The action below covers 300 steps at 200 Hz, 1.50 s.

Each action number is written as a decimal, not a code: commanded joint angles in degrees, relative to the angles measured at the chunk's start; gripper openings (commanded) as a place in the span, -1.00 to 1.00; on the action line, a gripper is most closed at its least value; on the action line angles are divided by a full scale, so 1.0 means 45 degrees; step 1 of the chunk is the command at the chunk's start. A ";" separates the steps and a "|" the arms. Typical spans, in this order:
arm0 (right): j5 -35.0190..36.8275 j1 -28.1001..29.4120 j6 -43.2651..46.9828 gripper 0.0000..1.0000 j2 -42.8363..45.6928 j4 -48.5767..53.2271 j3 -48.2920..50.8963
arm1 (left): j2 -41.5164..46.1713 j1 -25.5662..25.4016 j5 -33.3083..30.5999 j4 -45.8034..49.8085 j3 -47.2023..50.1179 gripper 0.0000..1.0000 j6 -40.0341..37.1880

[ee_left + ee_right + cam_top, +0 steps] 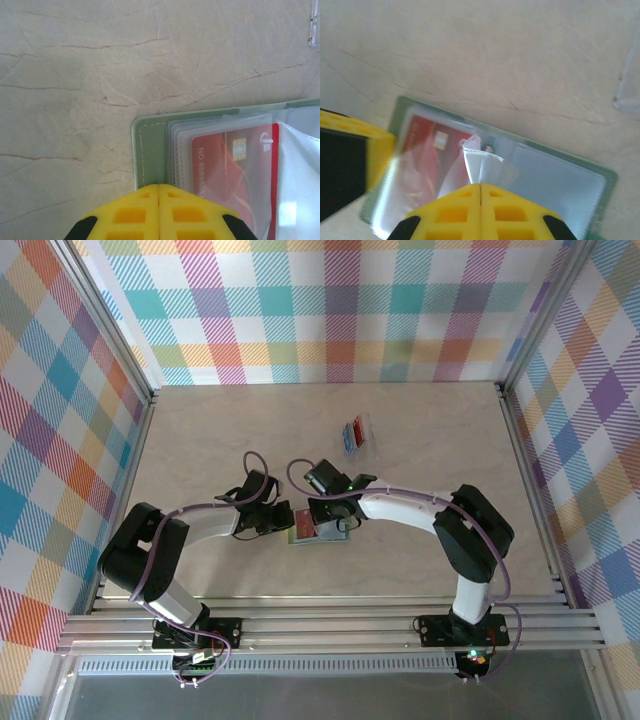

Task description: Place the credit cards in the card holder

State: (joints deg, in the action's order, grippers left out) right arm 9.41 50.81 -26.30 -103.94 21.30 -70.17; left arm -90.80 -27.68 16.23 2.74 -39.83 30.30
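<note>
Progress is partial: one red card (235,170) is sleeved in the open card holder (316,533) on the bench (450,450), a clear sleeve (477,162) pinched by the right claw (480,190), left claw (159,192) closed, tray cards (353,432) pending.

We found the card holder (325,538) lying open on the table (200,440), a credit card (235,170) inside its left sleeves. The left gripper (159,187) sat at its left edge, the right gripper (480,186) over its middle. A tray (357,436) lay behind, rightward.
</note>
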 commanded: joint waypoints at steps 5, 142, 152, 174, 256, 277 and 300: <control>-0.1120 -0.0039 -0.0157 -0.98 -0.0624 -0.0033 -0.0833 | -0.0507 -0.0177 0.0374 0.0303 0.0339 -0.86 0.0116; -0.2714 0.0194 -0.0751 -0.01 0.0586 -0.0840 0.1161 | -0.0650 -0.0188 0.0583 0.0076 0.0415 -0.86 0.0410; -0.2147 0.0305 -0.0853 0.02 0.0795 -0.0623 0.1300 | -0.0698 -0.0177 0.0590 0.0064 0.0397 -0.86 0.0413; -0.0960 0.0331 -0.0973 0.12 0.1149 -0.0378 0.1755 | -0.0694 -0.0180 0.0615 0.0056 0.0409 -0.86 0.0405; -0.1149 0.0316 -0.0565 0.13 0.0402 -0.0661 0.1534 | -0.0607 -0.0177 0.0613 0.0104 0.0395 -0.86 0.0402; -0.1952 0.0316 -0.0404 0.05 0.0478 -0.1381 0.1682 | -0.0362 -0.0147 0.0666 0.0094 0.0472 -0.86 0.0392; -0.2257 0.0311 -0.0271 -0.20 0.0039 -0.1590 0.1175 | -0.0068 -0.0022 0.0854 -0.0002 0.0565 -0.86 0.0414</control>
State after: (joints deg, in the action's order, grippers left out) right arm 2.52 52.31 -28.91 -101.51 16.75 -62.46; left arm -91.39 -27.64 17.74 0.91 -39.51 31.92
